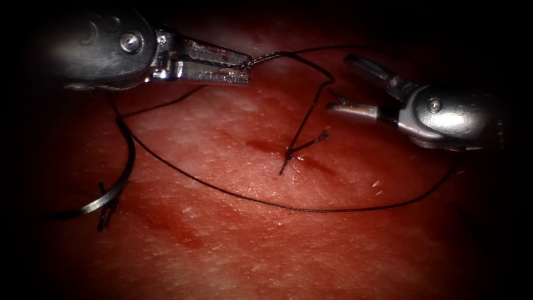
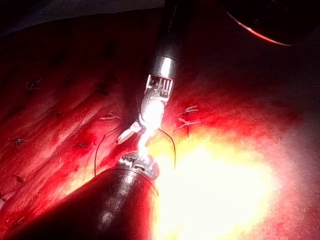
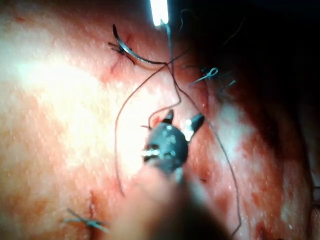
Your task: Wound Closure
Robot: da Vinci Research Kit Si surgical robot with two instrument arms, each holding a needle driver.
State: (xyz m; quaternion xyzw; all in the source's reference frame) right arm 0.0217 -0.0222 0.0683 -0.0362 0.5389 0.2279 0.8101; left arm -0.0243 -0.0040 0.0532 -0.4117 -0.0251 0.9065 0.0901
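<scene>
**Inventory: thread held at left, needle lying loose, right tool empty**

- Left tool (image 1: pixel 244 65): your jaws are clenched on the thread (image 1: pixel 288 206) at their tips, up in the endoscope view's upper left. Red fluid marks the jaw faces.
- Right tool (image 1: pixel 341 83): your jaws stand released, parted wide and grasping nothing; a strand passes close to the lower jaw's tip, and whether it touches cannot be told. Seen too in the right wrist view (image 3: pixel 182 120), jaws apart over the thread's loops.
- Needle (image 1: pixel 111 191): lying on the tissue (image 1: pixel 333 255) at far left, well apart from both tools, held by neither. Its curve runs from beneath the left tool down to the left edge; whether either end sits in the tissue cannot be told. A short dark tuft of thread crosses it.
- Thread: from the left jaws it runs right, bends down to the stitch site (image 1: pixel 286 161) at centre, where a short tail (image 1: pixel 316 138) sticks out. A long slack loop sweeps from the needle's end across the lower middle and rises toward the right edge.
- Open room: bare tissue below the slack loop, and between the loop and the stitch.
- Surface: moist, red tissue, dim toward every edge.
</scene>
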